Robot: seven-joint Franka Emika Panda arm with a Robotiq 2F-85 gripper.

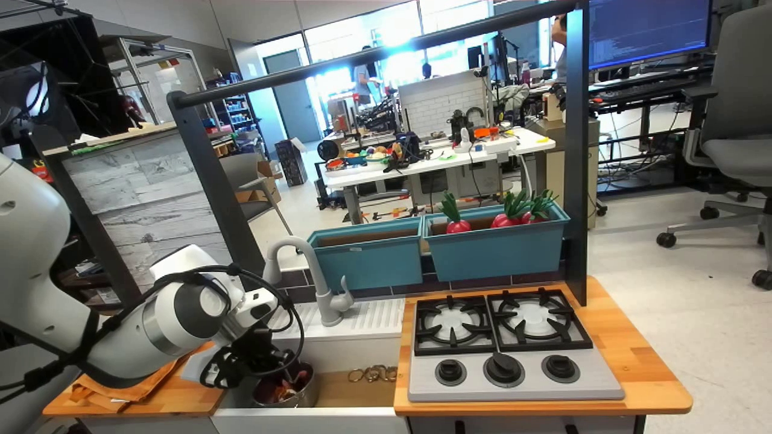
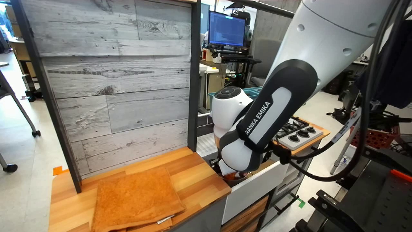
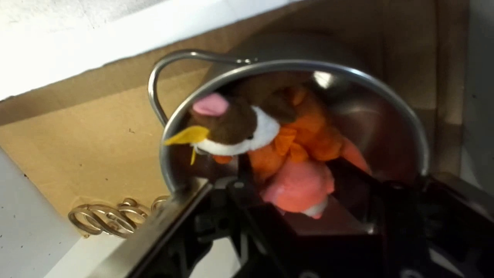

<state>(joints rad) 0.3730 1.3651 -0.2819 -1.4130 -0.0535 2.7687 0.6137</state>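
Observation:
My gripper (image 3: pixel 290 166) reaches down into a metal pot (image 3: pixel 378 112) with a loop handle. Its black fingers are spread apart, on either side of a plush toy's pink part (image 3: pixel 299 185). I cannot tell whether the fingers touch it. A brown and white plush head (image 3: pixel 231 123) with a pink ear and a yellow piece lies beside it, with orange fabric (image 3: pixel 312 127) between. Whether these are one toy or more is unclear. The pot (image 1: pixel 307 395) stands in the sink in both exterior views, where the fingertips are hidden.
The sink floor is lined with cardboard (image 3: pixel 127 162) and holds gold rings (image 3: pixel 110 220). A grey faucet (image 1: pixel 325 295) stands behind. A stove (image 1: pixel 512 386) is at one side, an orange cloth (image 2: pixel 135 199) at the other. Blue planters (image 1: pixel 494 250) hang above, one with toy radishes.

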